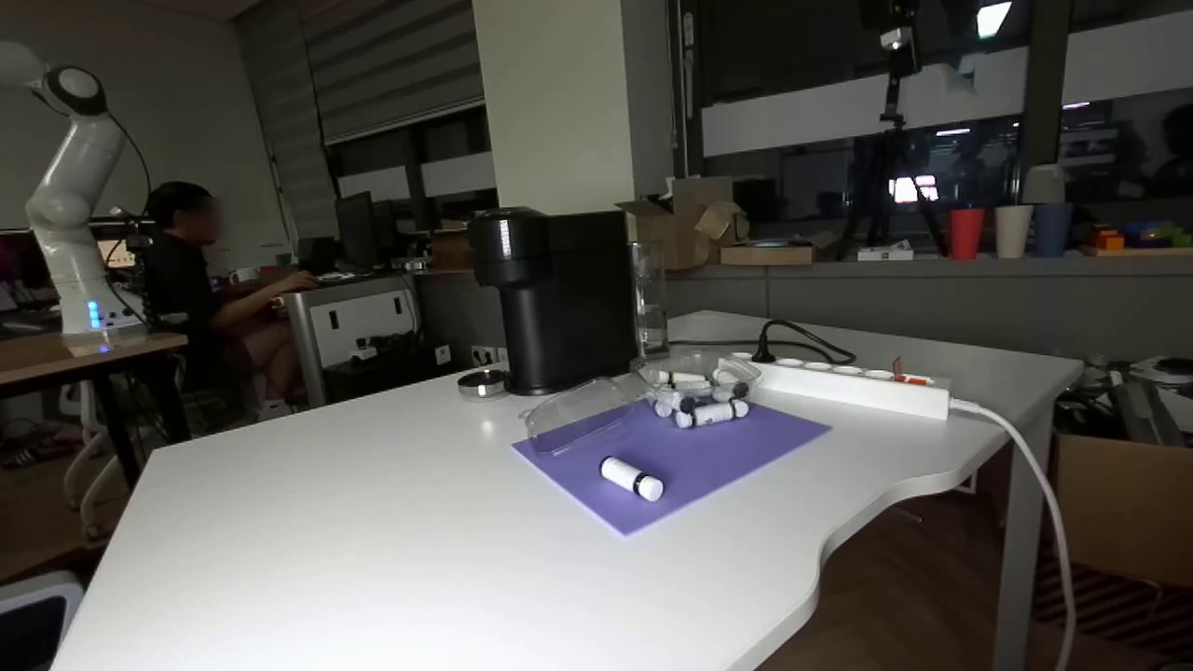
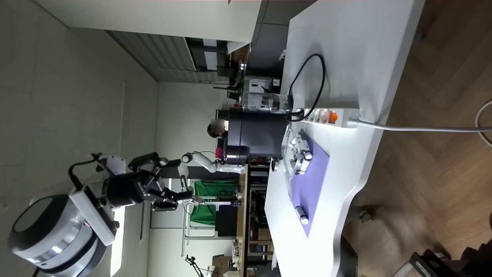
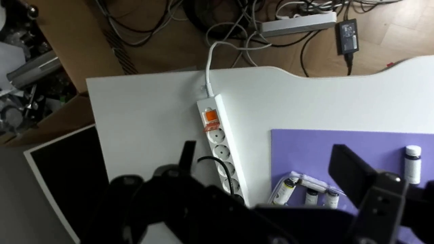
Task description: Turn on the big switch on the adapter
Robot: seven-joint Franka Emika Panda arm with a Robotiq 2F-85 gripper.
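- Lying just beside the purple mat [image 1: 727, 457], not touching it, a white power strip [image 1: 848, 389] shows in an exterior view; a black plug [image 1: 763, 347] sits near one end.
- In an exterior view turned on its side, the pincer [image 2: 183, 179] points down, well above the level of the mat, touching nothing. A white cable [image 2: 423, 128] leaves the strip's other end.
- In the wrist view the pincer's fingers [image 3: 188, 155] stand wide apart, holding nothing: one shows against the mat, the other past the strip, on the side away from the mat. The strip runs below the gap, nearer that outer finger.
- Its long axis goes roughly along the mat's side edge, slanting away from the mat toward the cable end.
- At that end, beyond the fingertips and a little past the line of the mat's upper edge, is the orange switch [image 3: 211, 115], a red flap [image 3: 212, 126] tipped up beside it. Whether it is on, I cannot tell.
- My guess: the pincer must travel along the strip toward the cable end, then drop, probably with the fingers brought together to press.
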